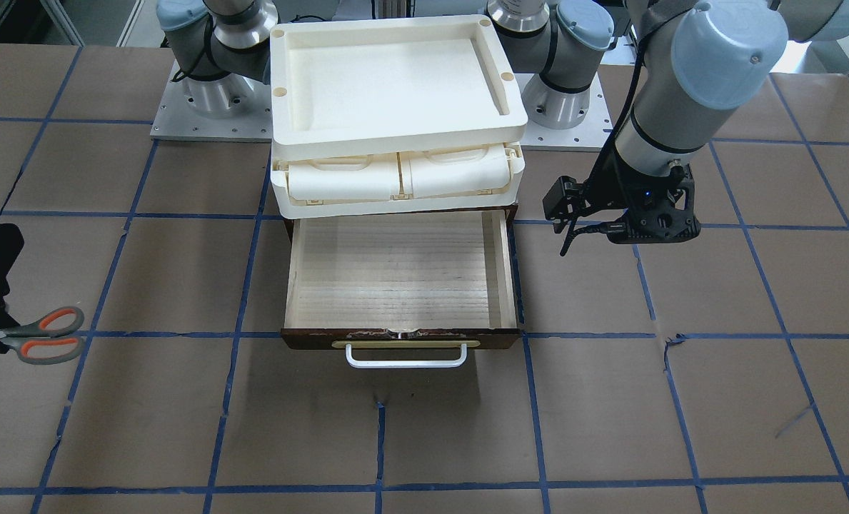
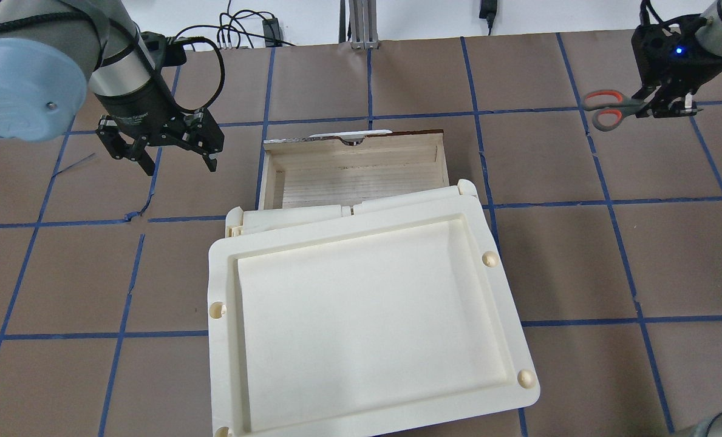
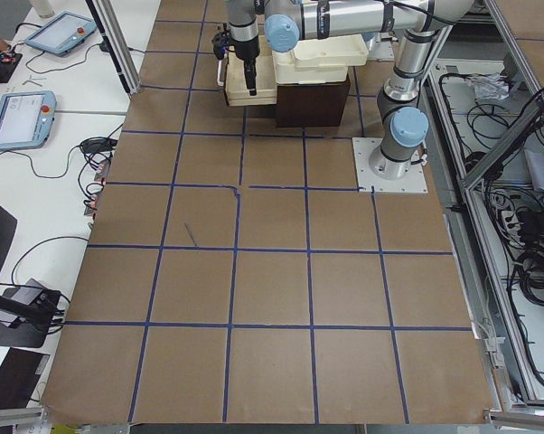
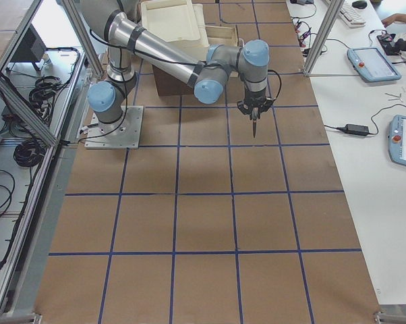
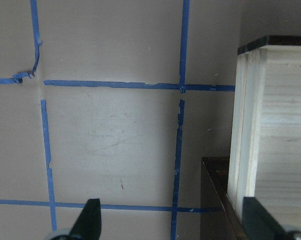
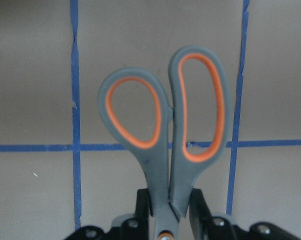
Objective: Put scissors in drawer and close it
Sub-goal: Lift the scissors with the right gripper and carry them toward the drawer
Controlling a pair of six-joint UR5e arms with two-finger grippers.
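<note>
The scissors (image 2: 608, 110), with grey handles and orange-lined loops, are held above the table off the drawer's side, handles pointing out past the fingers. My right gripper (image 2: 664, 103) is shut on them near the pivot. They show in the right wrist view (image 6: 165, 125) and in the front view (image 1: 46, 335). The drawer (image 1: 294, 271) is pulled out of the dark cabinet, and its light-wood tray is empty. Its dark front has a white bar handle (image 1: 405, 357). My left gripper (image 2: 181, 165) is open and empty, above the table beside the drawer (image 5: 250, 125).
A cream plastic tray (image 1: 395, 78) lies on cream compartments (image 1: 395, 182) on top of the cabinet, overhanging the back of the drawer. Brown paper with blue tape lines (image 1: 381, 442) covers the table. Both arm bases (image 1: 210, 93) stand behind the cabinet.
</note>
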